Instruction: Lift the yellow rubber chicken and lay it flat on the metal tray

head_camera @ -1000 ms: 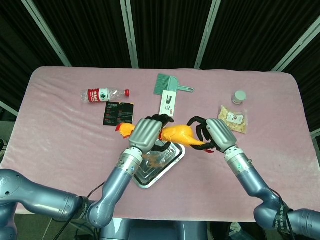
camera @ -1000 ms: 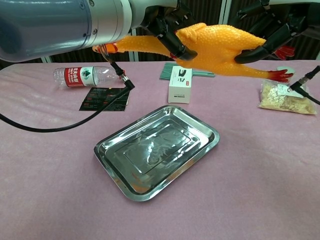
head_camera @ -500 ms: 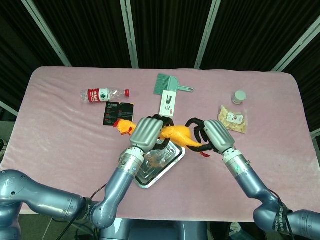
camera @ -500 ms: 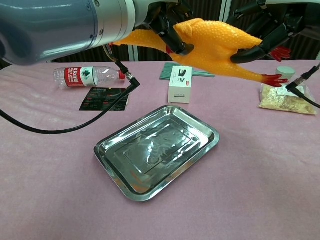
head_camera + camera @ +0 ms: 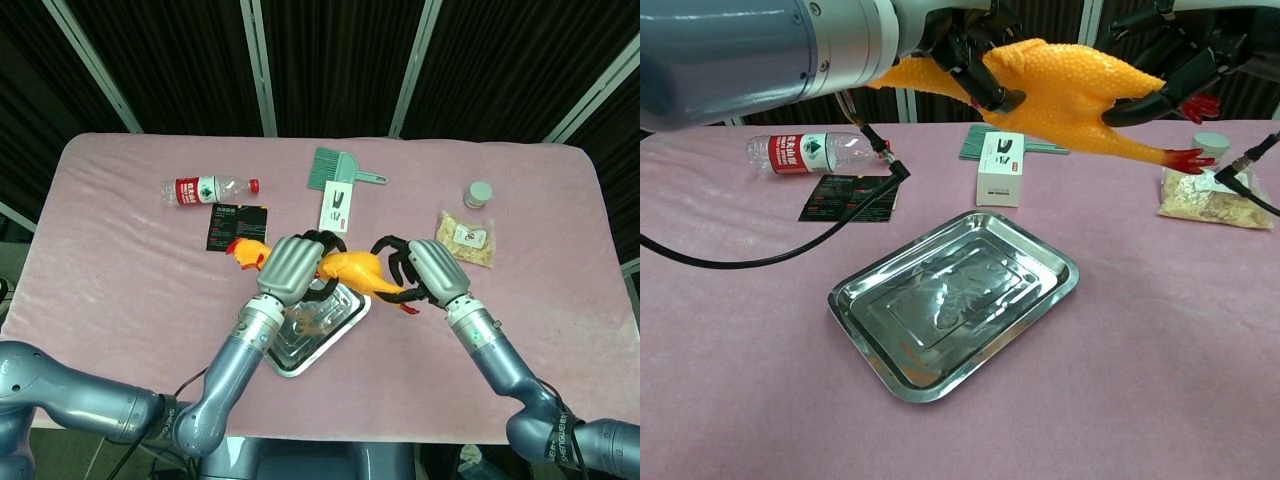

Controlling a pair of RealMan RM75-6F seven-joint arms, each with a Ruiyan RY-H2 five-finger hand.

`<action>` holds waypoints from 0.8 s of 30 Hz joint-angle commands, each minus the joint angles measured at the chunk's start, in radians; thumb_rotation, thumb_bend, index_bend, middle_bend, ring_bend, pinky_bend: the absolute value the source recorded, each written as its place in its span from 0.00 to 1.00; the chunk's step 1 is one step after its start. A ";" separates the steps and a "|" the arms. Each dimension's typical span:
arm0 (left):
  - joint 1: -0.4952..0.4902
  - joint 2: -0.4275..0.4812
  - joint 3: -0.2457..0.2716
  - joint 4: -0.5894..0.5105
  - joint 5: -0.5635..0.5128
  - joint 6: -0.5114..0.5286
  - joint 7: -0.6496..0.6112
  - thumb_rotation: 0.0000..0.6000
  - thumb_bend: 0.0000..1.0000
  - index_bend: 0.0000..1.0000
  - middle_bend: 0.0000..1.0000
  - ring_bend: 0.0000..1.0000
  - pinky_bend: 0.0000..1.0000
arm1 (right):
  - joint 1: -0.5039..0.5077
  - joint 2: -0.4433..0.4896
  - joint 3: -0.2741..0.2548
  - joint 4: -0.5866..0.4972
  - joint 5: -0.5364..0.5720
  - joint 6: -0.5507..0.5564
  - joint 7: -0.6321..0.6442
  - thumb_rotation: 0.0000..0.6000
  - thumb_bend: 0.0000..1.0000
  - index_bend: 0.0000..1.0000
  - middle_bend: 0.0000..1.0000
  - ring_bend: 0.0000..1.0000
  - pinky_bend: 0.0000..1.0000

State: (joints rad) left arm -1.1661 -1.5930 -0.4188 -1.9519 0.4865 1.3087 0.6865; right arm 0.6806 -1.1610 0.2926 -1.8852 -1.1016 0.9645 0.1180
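Note:
The yellow rubber chicken hangs in the air above the metal tray, lying roughly level with its red feet to the right. My left hand grips its neck end, and my right hand holds its leg end. In the head view the chicken shows between the two hands, over the tray's far corner. The tray lies bare on the pink cloth.
A white box stands behind the tray, with a green brush beyond it. A water bottle and a black card lie at the left. A snack bag and a small jar sit at the right.
Both hands held the chicken almost still over the second; since half a second ago it has barely moved.

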 commanded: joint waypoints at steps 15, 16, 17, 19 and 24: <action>0.056 0.100 0.021 -0.080 0.035 -0.031 -0.048 1.00 0.26 0.00 0.13 0.10 0.35 | -0.008 0.007 0.002 0.022 -0.007 -0.006 0.032 1.00 0.46 1.00 0.77 0.78 0.74; 0.066 0.113 0.026 -0.092 0.046 -0.032 -0.056 1.00 0.26 0.00 0.13 0.09 0.35 | -0.009 0.008 0.001 0.025 -0.007 -0.009 0.039 1.00 0.46 1.00 0.77 0.78 0.74; 0.076 0.126 0.033 -0.102 0.060 -0.034 -0.064 1.00 0.26 0.00 0.13 0.09 0.35 | -0.010 0.008 0.001 0.029 -0.008 -0.012 0.046 1.00 0.46 1.00 0.77 0.78 0.74; 0.098 0.151 0.047 -0.123 0.093 -0.036 -0.083 1.00 0.26 0.00 0.13 0.09 0.35 | -0.012 0.008 -0.002 0.039 -0.010 -0.018 0.057 1.00 0.46 1.00 0.77 0.78 0.74; 0.173 0.223 0.090 -0.179 0.196 -0.031 -0.150 1.00 0.26 0.00 0.12 0.08 0.34 | -0.017 -0.002 -0.012 0.072 -0.015 -0.038 0.091 1.00 0.46 1.00 0.77 0.78 0.74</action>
State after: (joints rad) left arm -1.0255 -1.4019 -0.3507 -2.1054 0.6438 1.2761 0.5656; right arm 0.6648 -1.1597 0.2831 -1.8180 -1.1150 0.9304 0.2043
